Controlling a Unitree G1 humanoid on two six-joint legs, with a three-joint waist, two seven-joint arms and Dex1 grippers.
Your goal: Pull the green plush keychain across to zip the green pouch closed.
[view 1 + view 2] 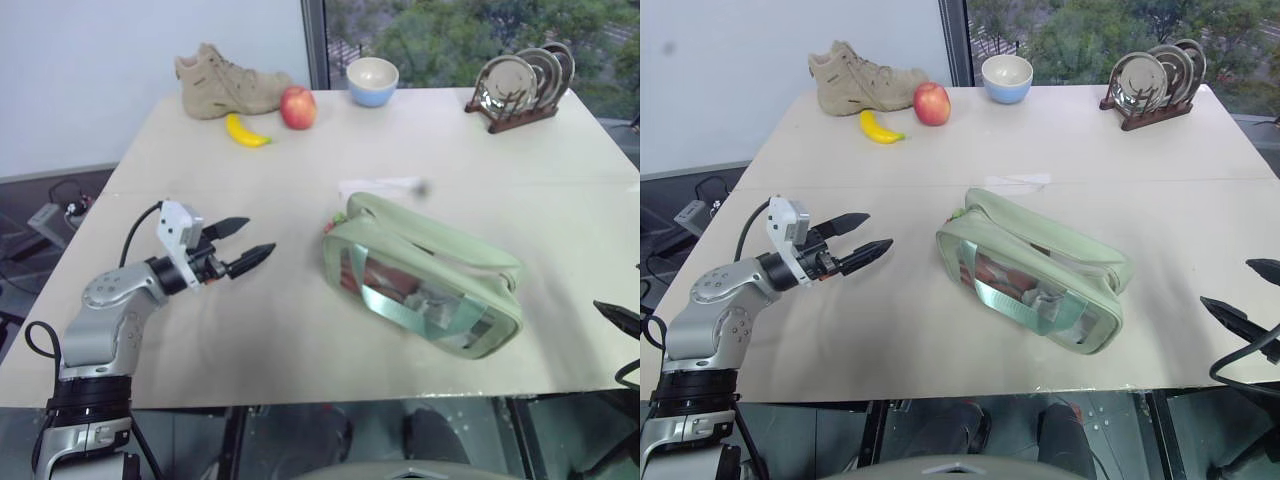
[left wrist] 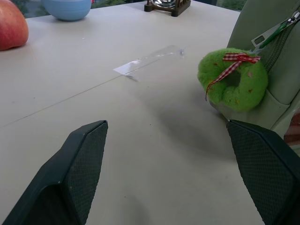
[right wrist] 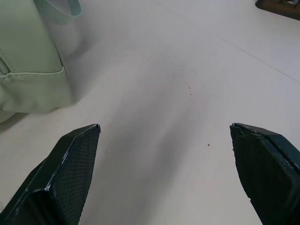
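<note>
On the table's [image 1: 300, 340] left side the left gripper [image 1: 244, 245] hovers over bare tabletop, its jaws spread and holding nothing, pointing toward the green pouch [image 1: 425, 275]. A stretch of bare surface separates its fingertips from the pouch. The pouch lies diagonally at mid-table, clear window and mint straps facing the near edge, well inside every table edge. The green plush keychain [image 2: 233, 78], a fuzzy ring with a red checked bow, hangs at the pouch's left end, touching it. A strip of clear tape [image 2: 147, 60] lies just beyond it. Along the far edge stand a tan boot [image 1: 228, 82], a banana [image 1: 245, 132], a red apple [image 1: 298, 107], a blue bowl [image 1: 372, 81] and a plate rack [image 1: 520, 85]. The right gripper [image 1: 1247, 292] sits at the table's right edge, jaws spread wide and empty, with bare table between it and the pouch's right end.
</note>
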